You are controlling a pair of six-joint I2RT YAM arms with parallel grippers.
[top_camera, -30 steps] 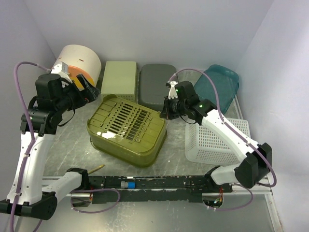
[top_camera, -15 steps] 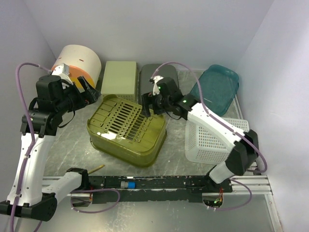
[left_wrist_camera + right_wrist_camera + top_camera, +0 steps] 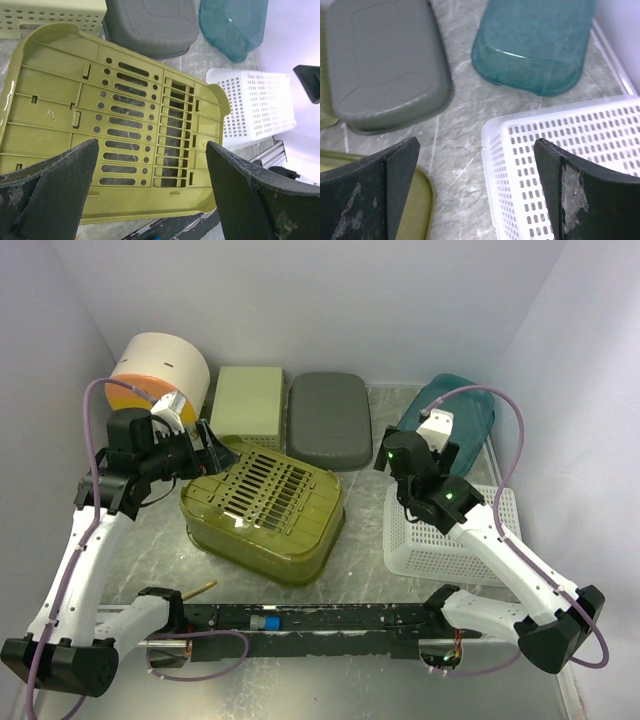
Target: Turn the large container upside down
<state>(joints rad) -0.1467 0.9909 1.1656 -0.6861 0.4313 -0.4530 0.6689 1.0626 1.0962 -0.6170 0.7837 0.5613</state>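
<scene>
Large olive container (image 3: 265, 510), bottom-up, just below the spread left claw (image 3: 151, 145)

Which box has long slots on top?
The large olive-green plastic container in the middle. The grey plastic tub and teal plastic tub look solid; the white plastic basket has tiny holes.

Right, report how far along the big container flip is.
Done, it seems: the olive container lies with its slotted base facing up. In hand: nothing; the left gripper is open above it, the right gripper open and empty. Left: probably only pulling the arms back.
</scene>
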